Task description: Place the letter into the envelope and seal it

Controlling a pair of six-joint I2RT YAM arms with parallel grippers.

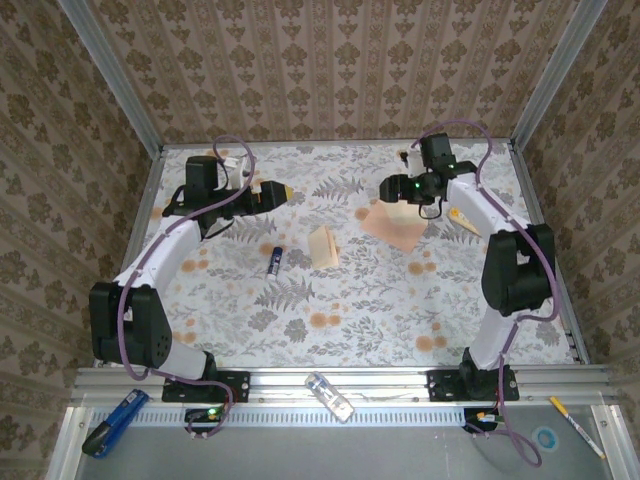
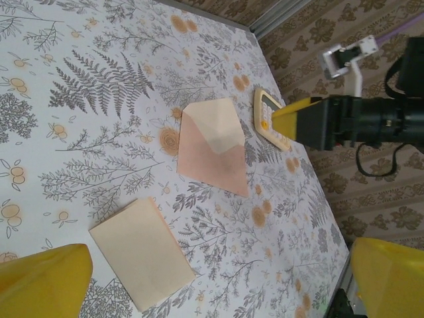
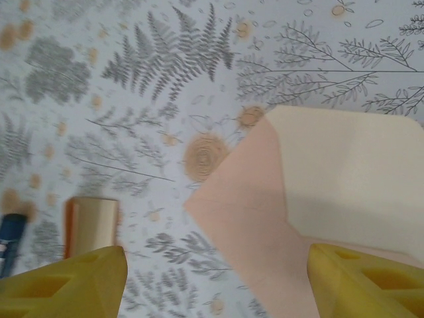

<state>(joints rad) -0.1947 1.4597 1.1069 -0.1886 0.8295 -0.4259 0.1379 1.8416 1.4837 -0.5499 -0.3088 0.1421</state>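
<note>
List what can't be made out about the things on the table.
Envelope, right wrist view: right and lower parts cut off by the frame edge and a yellow finger.
Letter, same view: blurred, its near end behind the other finger.
Blue stick, top view: label too small to read; right wrist view: cut by the left edge.

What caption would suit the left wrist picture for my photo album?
Pink envelope and plain letter lie apart on a fern-patterned table, framed by the open left gripper.
</note>
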